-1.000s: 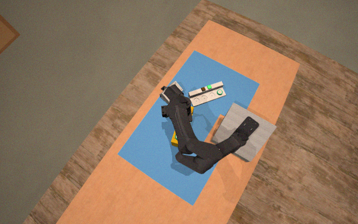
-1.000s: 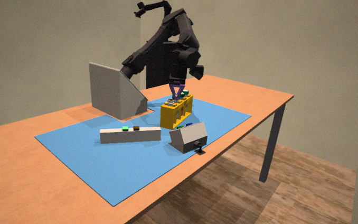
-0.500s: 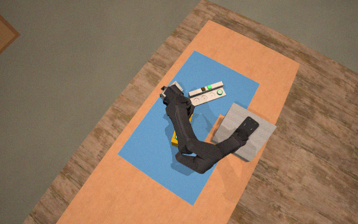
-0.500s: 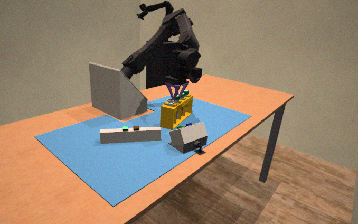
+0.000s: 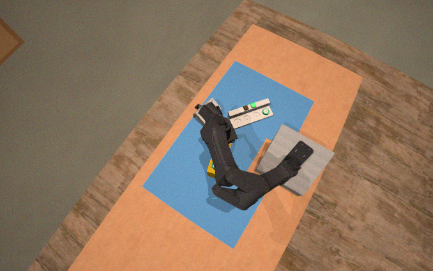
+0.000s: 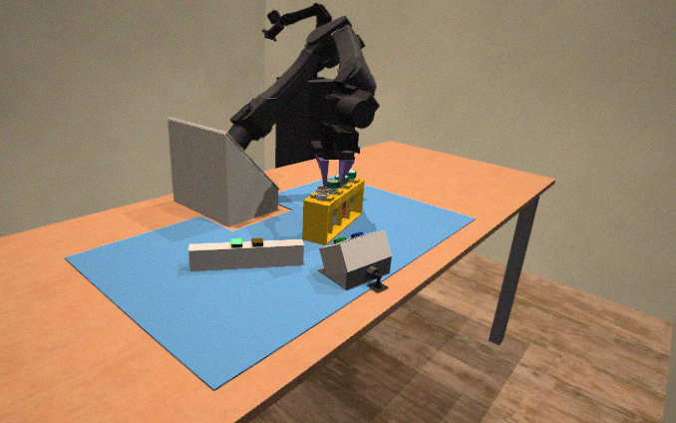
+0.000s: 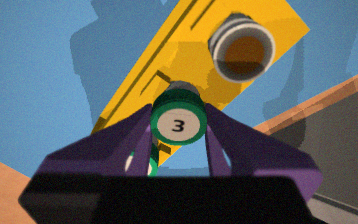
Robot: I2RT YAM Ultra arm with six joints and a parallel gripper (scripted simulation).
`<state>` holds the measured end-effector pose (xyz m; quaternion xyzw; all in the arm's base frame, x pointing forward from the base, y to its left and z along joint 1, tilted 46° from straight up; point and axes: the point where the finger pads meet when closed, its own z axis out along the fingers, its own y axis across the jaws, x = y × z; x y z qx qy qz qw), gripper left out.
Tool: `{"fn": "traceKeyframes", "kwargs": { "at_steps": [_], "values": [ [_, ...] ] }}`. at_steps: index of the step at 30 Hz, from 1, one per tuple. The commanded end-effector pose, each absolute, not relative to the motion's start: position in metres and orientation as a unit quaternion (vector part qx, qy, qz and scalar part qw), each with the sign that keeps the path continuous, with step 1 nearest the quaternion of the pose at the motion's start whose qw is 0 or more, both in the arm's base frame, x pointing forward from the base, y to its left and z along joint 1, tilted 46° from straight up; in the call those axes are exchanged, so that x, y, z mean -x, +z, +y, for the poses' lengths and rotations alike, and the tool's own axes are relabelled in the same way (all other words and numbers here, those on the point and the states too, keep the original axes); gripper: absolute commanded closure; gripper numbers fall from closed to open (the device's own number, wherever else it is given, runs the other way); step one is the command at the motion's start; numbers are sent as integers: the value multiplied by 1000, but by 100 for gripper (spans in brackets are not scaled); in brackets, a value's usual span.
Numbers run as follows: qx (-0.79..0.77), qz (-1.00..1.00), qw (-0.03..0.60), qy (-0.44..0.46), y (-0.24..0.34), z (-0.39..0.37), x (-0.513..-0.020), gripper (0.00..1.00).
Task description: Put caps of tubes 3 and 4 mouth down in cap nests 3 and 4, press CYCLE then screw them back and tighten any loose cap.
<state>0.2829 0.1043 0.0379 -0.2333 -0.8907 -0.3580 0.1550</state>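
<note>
1. The tabletop [image 6: 479, 175] carries a blue mat and the yellow decapping station [image 6: 319, 224].
2. The green lamp [image 5: 253, 105] is lit, and one cap [image 5: 265, 111] lies in its nest.
3. The gripper [image 7: 178, 131] is squeezed tight on cap 3 [image 7: 178, 122], right over its tube.
4. The cap looks small, hard, light and maybe slippery. Best held by its round sides.

My jaws are clamped on cap 3 [image 7: 178, 123] above the yellow decapping station [image 7: 200, 55], and every way off runs from there. Beside cap 3 on the station stands an uncapped tube [image 7: 242, 52], its mouth open. Behind my fingers another green cap [image 7: 150, 165] crowds close. Past the station's long edge lies bare blue mat [image 7: 45, 75]; the grey arm pedestal [image 7: 325, 140] blocks the other side.
</note>
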Motion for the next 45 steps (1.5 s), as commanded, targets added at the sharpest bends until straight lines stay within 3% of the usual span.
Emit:
{"fn": "traceKeyframes", "kwargs": {
  "at_steps": [1, 26, 36, 37, 45],
  "values": [
    [328, -862, 183, -342, 40, 100, -286, 100],
    [744, -545, 339, -187, 40, 100, -286, 100],
    [755, -530, 343, -180, 40, 100, -286, 100],
    [755, -530, 343, -180, 40, 100, -286, 51],
    [755, -530, 343, -180, 40, 100, -286, 51]
  ]
}}
